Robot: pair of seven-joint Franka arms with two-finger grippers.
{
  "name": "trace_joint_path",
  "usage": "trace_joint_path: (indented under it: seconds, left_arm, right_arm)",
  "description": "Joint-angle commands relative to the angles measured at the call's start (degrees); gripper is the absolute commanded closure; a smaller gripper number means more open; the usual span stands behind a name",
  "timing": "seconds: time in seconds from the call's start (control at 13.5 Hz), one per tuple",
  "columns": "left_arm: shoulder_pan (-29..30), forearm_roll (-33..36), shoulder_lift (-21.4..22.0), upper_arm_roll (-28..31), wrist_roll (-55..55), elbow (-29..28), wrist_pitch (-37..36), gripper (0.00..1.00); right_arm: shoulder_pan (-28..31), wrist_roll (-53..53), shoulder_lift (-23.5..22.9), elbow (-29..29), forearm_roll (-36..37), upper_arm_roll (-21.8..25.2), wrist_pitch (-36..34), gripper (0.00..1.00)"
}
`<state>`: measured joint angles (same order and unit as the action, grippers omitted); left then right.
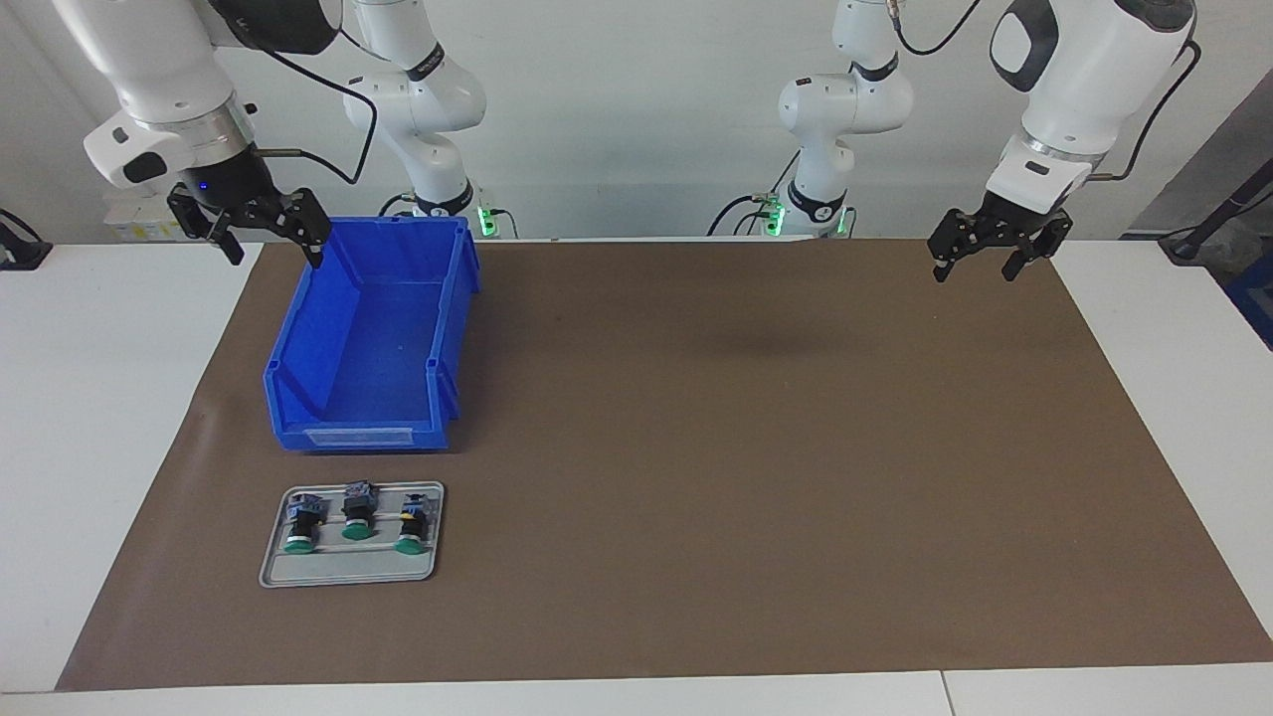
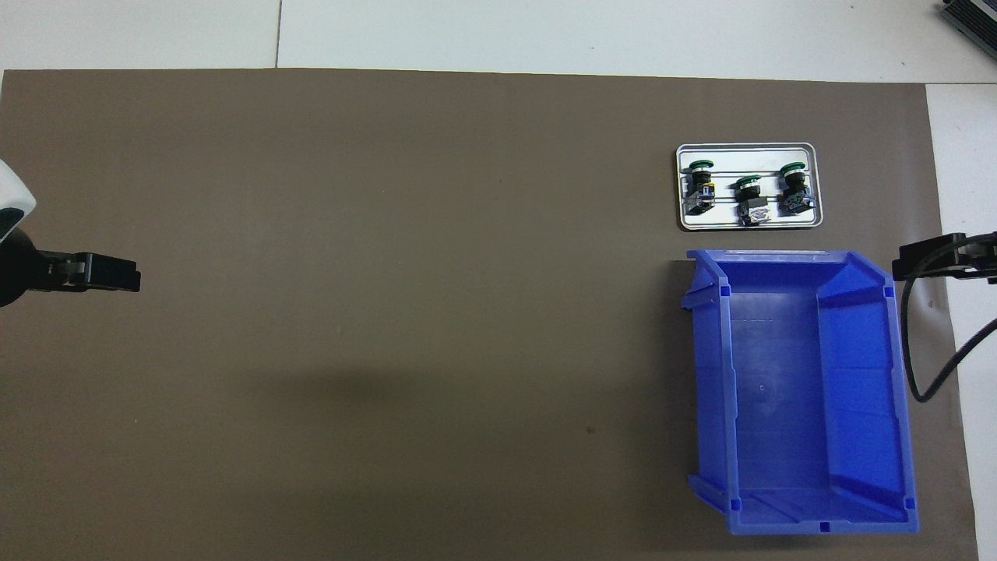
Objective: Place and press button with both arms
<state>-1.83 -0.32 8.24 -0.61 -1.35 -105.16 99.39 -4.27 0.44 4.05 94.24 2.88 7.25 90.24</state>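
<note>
Three green-capped push-buttons (image 1: 357, 519) lie on a grey metal tray (image 1: 350, 572) just beside the empty blue plastic bin (image 1: 373, 328), ready for picking, while left hand (image 1: 998, 254) and right hand (image 1: 249, 221) hover, fingers apart, empty

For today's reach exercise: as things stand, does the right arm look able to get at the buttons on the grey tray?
Probably yes. The right gripper hangs open by the blue bin; the three buttons lie uncovered on the grey tray, just past the bin.
</note>
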Motion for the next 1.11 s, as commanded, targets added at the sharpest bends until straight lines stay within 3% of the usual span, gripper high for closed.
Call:
trace_joint_path:
  seconds: [0.0, 1.04]
  left_arm:
    - [0.2, 0.9, 1.7, 0.0, -0.6, -1.9, 0.6, 0.00]
    - [0.2, 0.9, 1.7, 0.0, -0.6, -1.9, 0.6, 0.00]
  right_arm:
    - [0.8, -0.7, 1.4, 1.7, 0.0, -0.5, 0.9, 0.00]
    - [1.0, -0.8, 1.8, 2.4, 0.0, -0.5, 1.3, 0.00]
